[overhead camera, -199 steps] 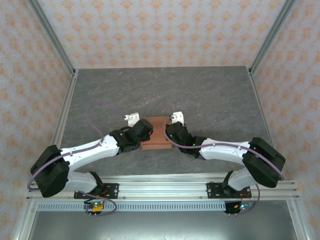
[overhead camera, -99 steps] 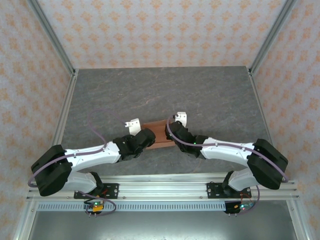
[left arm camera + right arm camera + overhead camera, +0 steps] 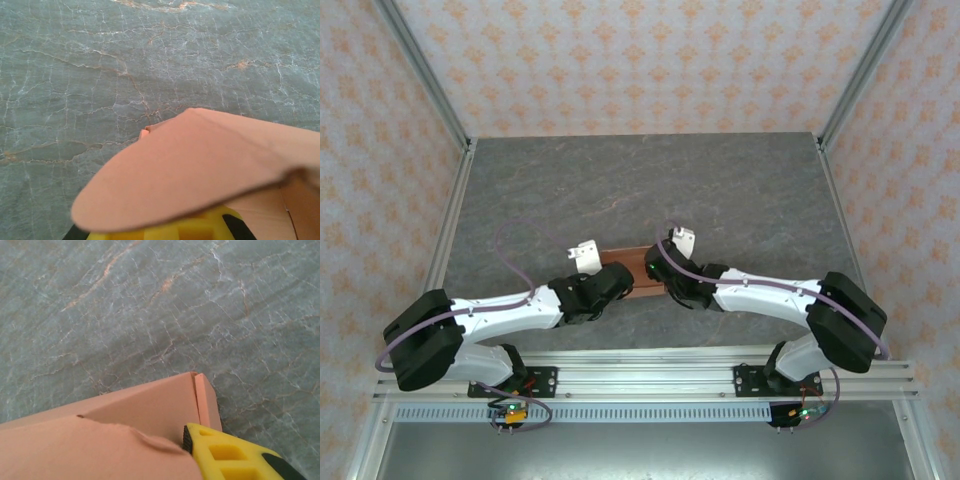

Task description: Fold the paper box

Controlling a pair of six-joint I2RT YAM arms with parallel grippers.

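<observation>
The paper box (image 3: pixel 638 270), salmon-orange card, is caught between my two grippers at the middle of the table, showing as a narrow strip from above. My left gripper (image 3: pixel 612 279) is at its left end. In the left wrist view a rounded flap of the paper box (image 3: pixel 200 165) comes out of the shut jaws and covers a yellow finger (image 3: pixel 190 229). My right gripper (image 3: pixel 659 272) is at the right end. There one yellow finger (image 3: pixel 225 456) has its black pad against a folded wall of the paper box (image 3: pixel 145 407). A crumpled flap hides the other finger.
The grey marbled table (image 3: pixel 640 180) stretches out behind the box. Aluminium frame posts (image 3: pixel 430 80) and patterned walls close in the sides and back. A metal rail (image 3: pixel 650 375) carries both arm bases along the near edge.
The box looks only slightly narrower than before in the top view. Both grippers have shifted slightly toward the near edge.
</observation>
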